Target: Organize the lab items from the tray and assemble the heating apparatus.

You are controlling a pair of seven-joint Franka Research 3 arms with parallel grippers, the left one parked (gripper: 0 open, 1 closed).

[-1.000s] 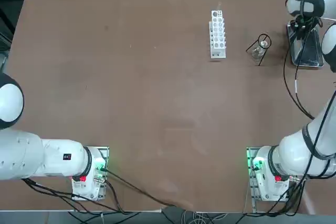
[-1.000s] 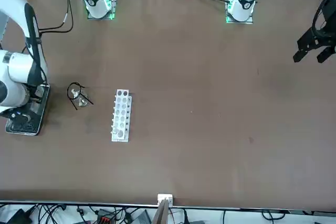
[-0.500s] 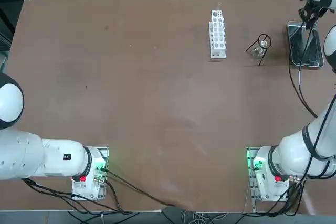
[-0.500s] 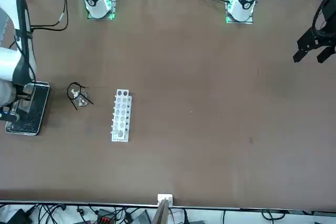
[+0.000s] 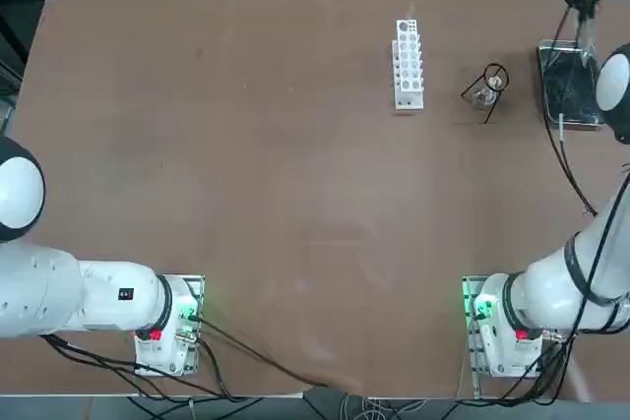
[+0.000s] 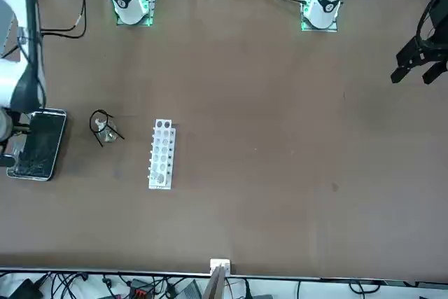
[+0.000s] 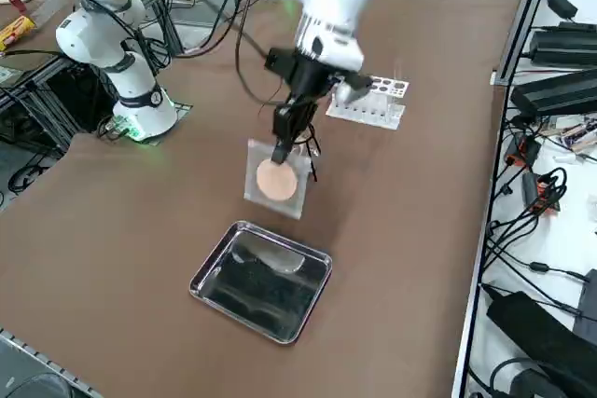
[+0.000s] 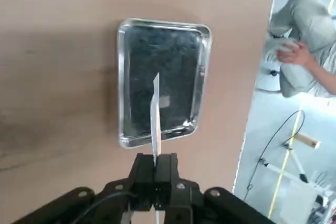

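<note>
- While the brown tabletop (image 5: 246,174) carries most of the kit, the step in hand looks like carrying the last loose piece over to finish the burner stack.
- White rack (image 5: 408,63) lies toward 12 o'clock in the overhead view, apart from everything else.
- Metal tray (image 7: 261,281) sits at about 2 o'clock on the tabletop, its dark floor showing nothing left in it.
- Mesh square (image 7: 274,179) hangs above the tabletop; the wrist view shows it edge-on over the tray.
- Right tool (image 7: 280,150) is clamped together on the mesh's upper edge.
- Wire stand (image 5: 490,86) with the glass burner (image 5: 481,96) inside stands at 9 o'clock of the tray, nearby.
- Next, I judge, the mesh must be turned flat and centred on the stand's ring.
</note>
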